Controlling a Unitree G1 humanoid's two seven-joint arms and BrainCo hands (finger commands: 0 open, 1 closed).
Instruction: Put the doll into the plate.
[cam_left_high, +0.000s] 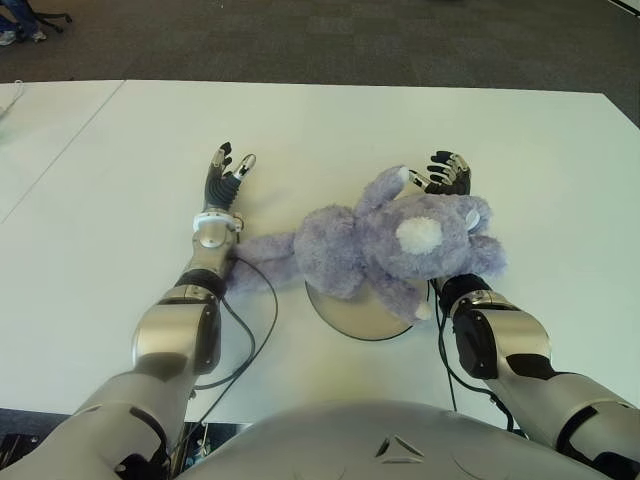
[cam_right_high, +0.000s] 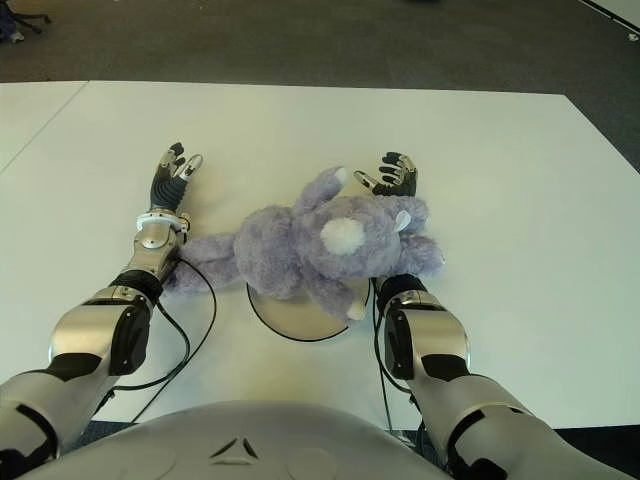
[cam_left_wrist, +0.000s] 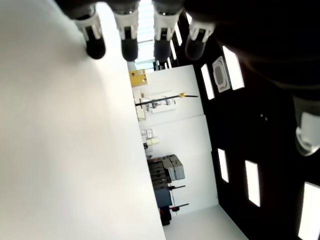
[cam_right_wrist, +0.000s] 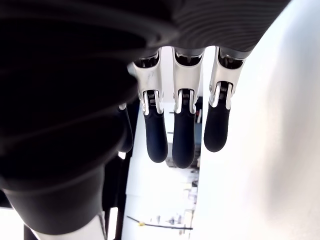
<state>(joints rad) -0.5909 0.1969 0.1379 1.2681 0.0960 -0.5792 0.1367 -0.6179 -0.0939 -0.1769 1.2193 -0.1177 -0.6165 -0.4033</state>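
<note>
A fluffy purple doll (cam_left_high: 380, 245) lies across a round grey plate (cam_left_high: 352, 318), covering most of it. Its head hangs past the plate's right rim and one long limb trails left onto the table. My right hand (cam_left_high: 447, 172) shows just behind the doll's head, and the doll covers its wrist. In the right wrist view its fingers (cam_right_wrist: 182, 135) are stretched out and hold nothing. My left hand (cam_left_high: 225, 175) is left of the doll, near the trailing limb. Its fingers (cam_left_wrist: 127, 30) are extended over the bare tabletop and are empty.
The white table (cam_left_high: 420, 120) ends at dark carpet (cam_left_high: 330, 40) at the back. A second white tabletop (cam_left_high: 40, 130) adjoins on the left. Black cables (cam_left_high: 262, 320) loop on the table beside both forearms, close to the front edge.
</note>
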